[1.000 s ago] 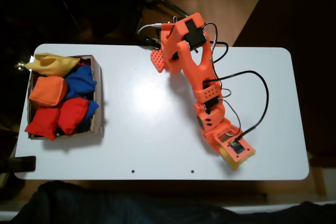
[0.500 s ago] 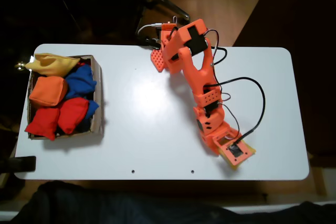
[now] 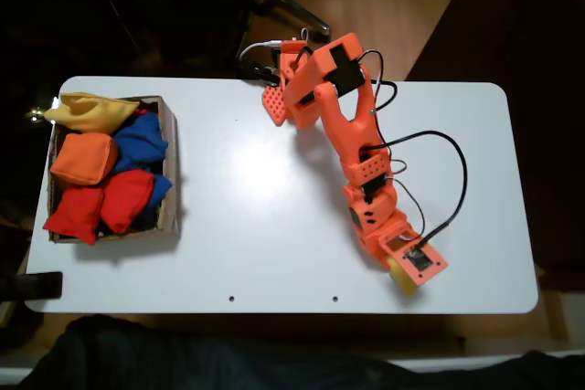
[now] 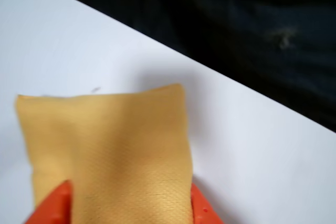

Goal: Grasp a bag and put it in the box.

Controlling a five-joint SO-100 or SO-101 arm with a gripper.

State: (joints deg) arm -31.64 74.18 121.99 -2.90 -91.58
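Observation:
The golden-yellow bag lies on the white table near its front edge. In the wrist view, an orange fingertip presses its lower left side and another presses its lower right side, so my gripper is closing on it. From the fixed view, the gripper is at the front right of the table and covers most of the bag. The brown cardboard box stands far off at the left end of the table.
The box holds a pale yellow bag, an orange bag, blue bags and two red bags. A black cable loops beside the arm. The table's front edge runs close behind the bag.
The gripper has turned and settled further over the bag. Less yellow cloth shows around it now than one second ago.

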